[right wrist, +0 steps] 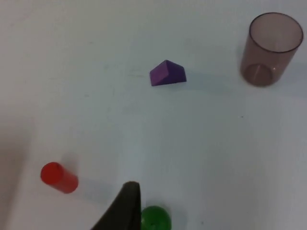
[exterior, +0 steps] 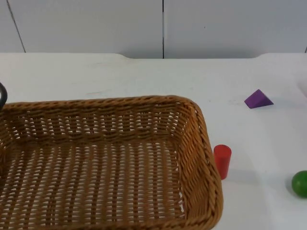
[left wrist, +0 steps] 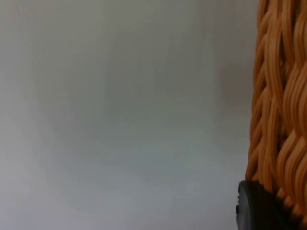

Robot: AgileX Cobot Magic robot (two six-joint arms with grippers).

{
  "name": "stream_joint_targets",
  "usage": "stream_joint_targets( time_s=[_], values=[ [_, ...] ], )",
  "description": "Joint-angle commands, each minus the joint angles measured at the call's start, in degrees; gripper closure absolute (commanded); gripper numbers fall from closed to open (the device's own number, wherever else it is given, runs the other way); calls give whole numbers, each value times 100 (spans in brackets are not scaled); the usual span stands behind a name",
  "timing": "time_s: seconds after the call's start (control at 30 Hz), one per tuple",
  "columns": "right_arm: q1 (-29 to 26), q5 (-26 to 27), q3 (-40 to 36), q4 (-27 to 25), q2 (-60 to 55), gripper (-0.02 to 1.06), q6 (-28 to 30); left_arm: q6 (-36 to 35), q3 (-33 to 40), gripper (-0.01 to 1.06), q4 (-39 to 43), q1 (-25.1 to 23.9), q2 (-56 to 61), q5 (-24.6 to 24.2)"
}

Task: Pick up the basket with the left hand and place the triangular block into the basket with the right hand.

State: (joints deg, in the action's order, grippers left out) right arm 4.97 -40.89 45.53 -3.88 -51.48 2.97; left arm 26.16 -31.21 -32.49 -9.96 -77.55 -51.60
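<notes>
While the basket (exterior: 100, 163) is gripped by the left gripper (left wrist: 261, 208), the purple triangular block (exterior: 258, 99), upper right, should be approached squarely; the right gripper's (right wrist: 125, 207) finger state cannot be told.

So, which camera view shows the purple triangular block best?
The right wrist view: the purple triangular block lies whole and unobstructed on the table, two faces visible. The top view shows it smaller, far right of the basket. The left wrist view gives basket weave, not the block.

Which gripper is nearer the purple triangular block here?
Right. The right gripper hangs above the table, facing the purple triangular block; the left gripper is at the basket rim, far across.
</notes>
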Motion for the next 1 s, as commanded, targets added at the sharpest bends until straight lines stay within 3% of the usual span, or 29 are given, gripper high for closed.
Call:
stream_joint_targets(
  time_s=[0.0, 0.13, 0.23, 0.5, 0.63, 0.67, 0.8, 0.83, 0.97],
  values=[
    [178, -58, 36, -94, -54, 0, 138, 124, 7, 105, -249, -12, 59, 2],
    [983, -226, 74, 64, -463, 3, 421, 187, 7, 105, -249, -12, 59, 10],
    [1427, -380, 74, 79, -1202, 3, 158, 198, 7, 105, -249, -12, 59, 10],
    [1114, 200, 530, 77, -3147, 3, -530, 249, 7, 105, -238, -12, 59, 10],
    [1020, -300, 2097, 520, -4556, 3, -354, 247, 7, 105, -181, -12, 59, 10],
    [1020, -300, 2097, 520, -4556, 3, -354, 247, 7, 105, -181, -12, 59, 10],
    [1010, -1328, 4105, 747, -5852, 3, 719, 233, 7, 105, -138, -12, 59, -1],
    [1010, -1328, 4105, 747, -5852, 3, 719, 233, 7, 105, -138, -12, 59, -1],
    [1010, -2277, 6107, 782, -7018, 3, 1304, 232, 7, 105, -148, -12, 59, -13]
  ],
)
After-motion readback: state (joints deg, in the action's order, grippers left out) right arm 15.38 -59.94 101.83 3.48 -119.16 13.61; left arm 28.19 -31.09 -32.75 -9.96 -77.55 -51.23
